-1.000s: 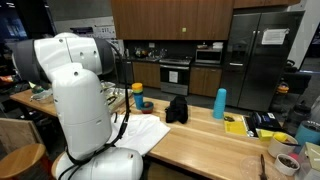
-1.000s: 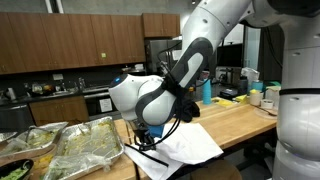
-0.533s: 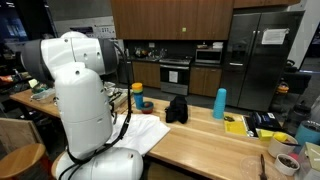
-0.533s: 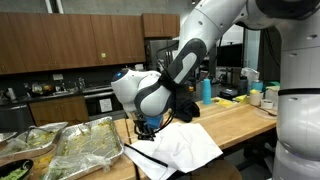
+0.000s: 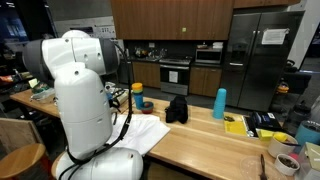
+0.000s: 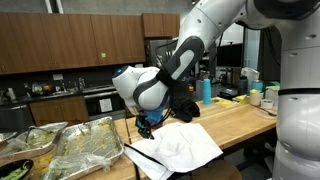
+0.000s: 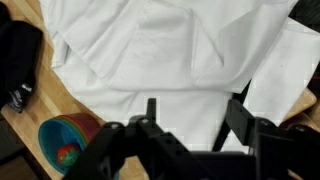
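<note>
1. My gripper point(image 7: 194, 108) hangs over the table point(image 7: 48, 100) with its two fingers point(image 7: 150, 112) spread wide. Nothing is pinched between them, and I see only fabric through the gap.
2. Straight below lies the white cloth point(image 7: 170, 55). In the wrist view it runs from 9 o'clock through 12 to 3 o'clock of the fingers. It is slack and creased, with one flap folded over at 2 o'clock. I judge it sags this way because nothing is lifting it.
3. The fingertips do not touch the cloth but sit above it; I cannot tell how far above. In an exterior view the gripper point(image 6: 147, 123) points down at the far left edge of the cloth point(image 6: 182, 148).
4. At 10 o'clock of the fingers a black bundle point(image 7: 18, 55) lies on the wood just beside the cloth's edge. At 8 o'clock stands a stack of colourful bowls point(image 7: 65, 145), near the cloth but apart from it.
5. The arm point(image 6: 185, 55) bends over from 2 o'clock to set the wrist upright above the fabric, probably so the camera looks flat onto it.
6. Farther out, a tall blue tumbler point(image 5: 220, 103) stands well apart at 3 o'clock of the cloth point(image 5: 145, 130). Foil trays point(image 6: 70, 145) sit off the table's end at 9 o'clock in an exterior view.
</note>
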`<state>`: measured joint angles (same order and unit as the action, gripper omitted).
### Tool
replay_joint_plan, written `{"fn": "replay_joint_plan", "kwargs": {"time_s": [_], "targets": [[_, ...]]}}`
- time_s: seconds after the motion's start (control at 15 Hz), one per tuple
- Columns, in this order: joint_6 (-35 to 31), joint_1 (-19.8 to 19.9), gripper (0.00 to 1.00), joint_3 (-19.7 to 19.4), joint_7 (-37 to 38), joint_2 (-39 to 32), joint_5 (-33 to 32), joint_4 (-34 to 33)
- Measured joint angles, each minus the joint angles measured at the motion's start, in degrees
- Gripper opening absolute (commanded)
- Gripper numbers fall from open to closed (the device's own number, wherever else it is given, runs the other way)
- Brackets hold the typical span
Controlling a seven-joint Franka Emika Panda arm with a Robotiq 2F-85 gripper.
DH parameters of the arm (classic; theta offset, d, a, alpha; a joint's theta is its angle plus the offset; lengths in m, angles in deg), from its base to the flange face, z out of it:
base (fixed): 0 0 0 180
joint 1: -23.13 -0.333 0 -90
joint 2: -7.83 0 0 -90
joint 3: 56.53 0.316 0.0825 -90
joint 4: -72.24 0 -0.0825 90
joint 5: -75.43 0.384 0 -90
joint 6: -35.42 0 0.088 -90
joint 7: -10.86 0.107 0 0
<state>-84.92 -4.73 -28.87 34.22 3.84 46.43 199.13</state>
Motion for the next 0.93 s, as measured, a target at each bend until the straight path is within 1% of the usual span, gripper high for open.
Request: {"fn": "replay_joint_plan", "kwargs": {"time_s": [0.27, 0.6, 0.73, 0.93], "targets": [[0.4, 1.1, 1.00, -1.6, 0.7, 2.8, 2.3, 0.4], [0.2, 4.9, 1.00, -4.5, 0.8, 10.1, 9.5, 3.0], [0.1, 5.6, 1.00, -5.2, 0.8, 12.2, 10.3, 4.2], [-0.1, 5.4, 1.00, -5.0, 0.9, 12.9, 10.4, 5.0]]}}
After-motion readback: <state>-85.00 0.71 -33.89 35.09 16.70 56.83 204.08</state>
